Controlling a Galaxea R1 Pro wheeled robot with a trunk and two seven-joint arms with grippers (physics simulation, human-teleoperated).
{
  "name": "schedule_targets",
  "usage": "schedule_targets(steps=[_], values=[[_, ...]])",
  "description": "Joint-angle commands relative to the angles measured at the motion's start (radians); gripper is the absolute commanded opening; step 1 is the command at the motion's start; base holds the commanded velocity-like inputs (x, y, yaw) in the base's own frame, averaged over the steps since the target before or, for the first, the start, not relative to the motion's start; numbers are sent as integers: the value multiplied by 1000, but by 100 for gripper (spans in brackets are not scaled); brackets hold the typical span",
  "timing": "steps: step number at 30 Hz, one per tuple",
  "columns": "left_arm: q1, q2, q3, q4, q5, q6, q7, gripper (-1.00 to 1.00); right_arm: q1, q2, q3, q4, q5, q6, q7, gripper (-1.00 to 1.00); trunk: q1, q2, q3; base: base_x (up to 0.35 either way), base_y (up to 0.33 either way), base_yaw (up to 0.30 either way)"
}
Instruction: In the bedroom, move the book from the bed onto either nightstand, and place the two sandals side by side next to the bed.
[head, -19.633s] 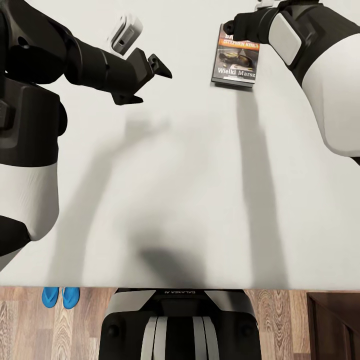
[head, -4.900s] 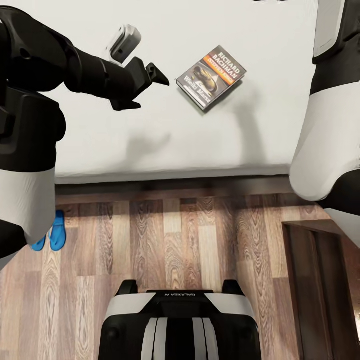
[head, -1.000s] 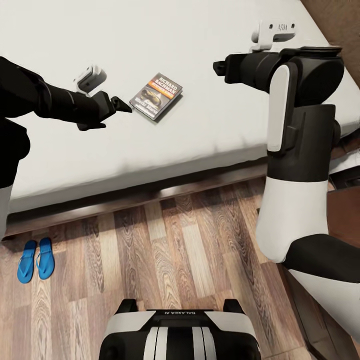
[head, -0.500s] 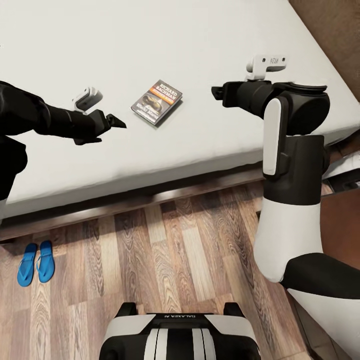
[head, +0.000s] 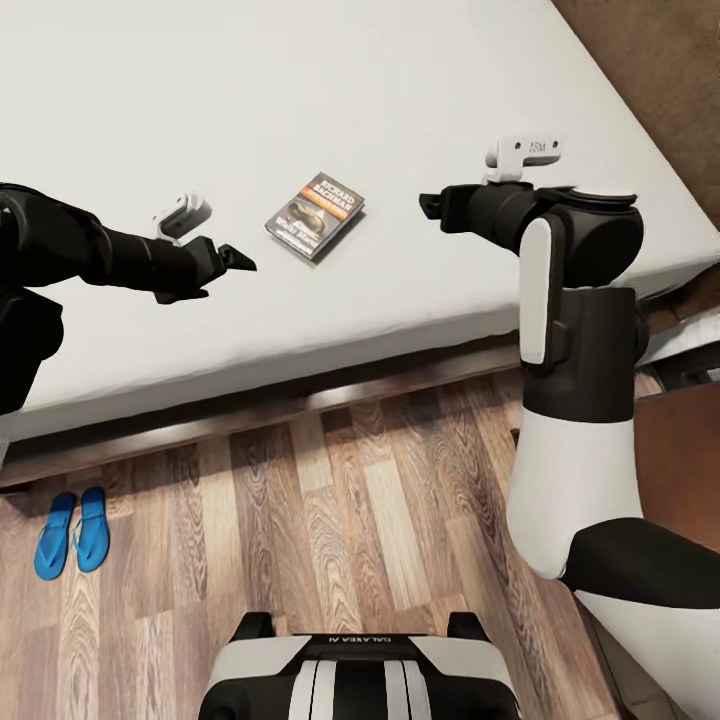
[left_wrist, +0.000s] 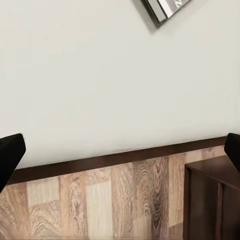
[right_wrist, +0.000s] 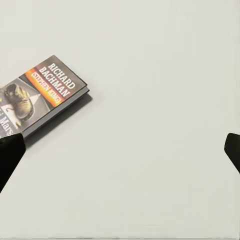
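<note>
Left gripper (head: 232, 262): head view, hanging over the bed (head: 200, 90) short of the book (head: 314, 213), fingers spread, nothing between them. Right gripper (head: 432, 203): same view, across the book from the left one; whether its jaws stand apart cannot be told here.

Book: lying flat and askew on the pale mattress, between the two grippers, touched by neither. Two sandals (head: 72, 531): blue, side by side on the wood floor (head: 350, 500) near the bed frame — that half of the task looks settled. Dark furniture at the view's right edge; I cannot say it is the nightstand.

Left wrist view: two dark fingertips (left_wrist: 10, 155) at opposite edges, wide apart; mattress, frame, floor, a dark cabinet corner (left_wrist: 212, 200), and a corner of the book (left_wrist: 165, 7).

Right wrist view: fingertips (right_wrist: 9, 157) likewise far apart and empty; the book (right_wrist: 42, 100) sits off to one side, not between them.

Risk, as I judge it: the book is thin and flat on a soft surface — closing from above could slide it away or pinch the bedding, and either gripper is off-centre for it.
</note>
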Motion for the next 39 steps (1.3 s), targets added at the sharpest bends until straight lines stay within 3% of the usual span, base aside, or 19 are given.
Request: schedule_targets(steps=[1, 14, 21, 39], values=[[1, -1, 0, -1, 6, 4, 8, 100, 4, 0, 0, -1, 11, 4, 9, 100, 0, 0, 1, 0, 0, 0], [8, -9, 3, -2, 1, 4, -16, 100, 25, 0, 2, -8, 10, 4, 9, 100, 0, 0, 22, 0, 0, 0], [12, -9, 8, -1, -3, 3, -23, 100, 80, 0, 3, -10, 11, 4, 9, 100, 0, 0, 34, 25, 10, 0], [5, -11, 9, -1, -3, 3, -22, 100, 95, 0, 2, -19, 11, 4, 9, 100, 0, 0, 63, 197, 131, 0]])
